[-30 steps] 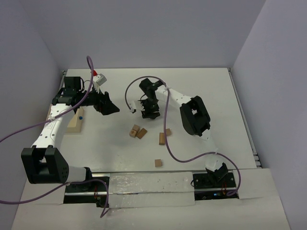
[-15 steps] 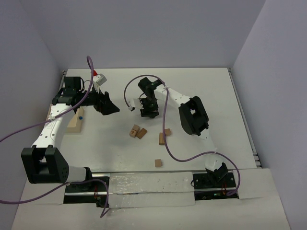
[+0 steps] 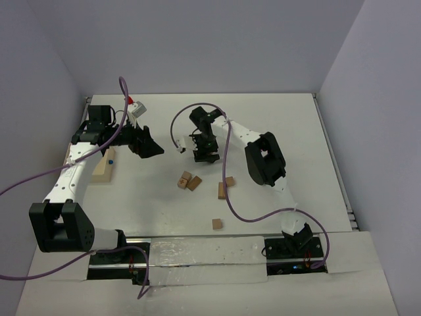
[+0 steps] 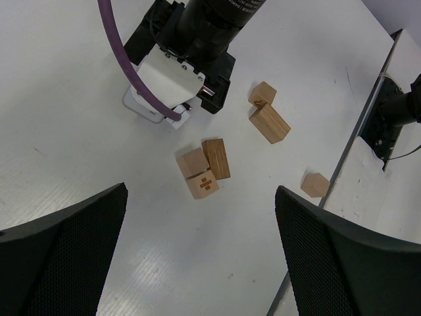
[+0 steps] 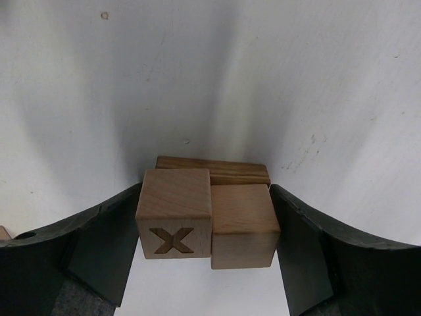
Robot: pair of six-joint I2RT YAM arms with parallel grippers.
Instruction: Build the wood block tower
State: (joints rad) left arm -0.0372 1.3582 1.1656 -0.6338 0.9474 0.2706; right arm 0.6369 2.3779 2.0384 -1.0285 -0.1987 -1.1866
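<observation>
Slowly the right tool [image 5: 209, 253] is widening around two touching wood blocks [image 5: 174, 204], probably releasing them as a base; whether it is gripping them, I cannot tell.

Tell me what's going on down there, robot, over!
Left gripper open, empty. Right gripper straddling two cubes and a long block; grip unclear. No tower yet. Nothing in the way.

In the top view whatever lies beneath the right gripper [image 3: 205, 155] is hidden by it; in the right wrist view a long block [image 5: 213, 172] is mostly covered by the X-marked cube [image 5: 174, 222] and the plain cube [image 5: 243, 225]; a further block [image 5: 3, 233] is cut off at the left edge; contact between the fingers [image 5: 99, 257] and the cubes cannot be told.
</observation>
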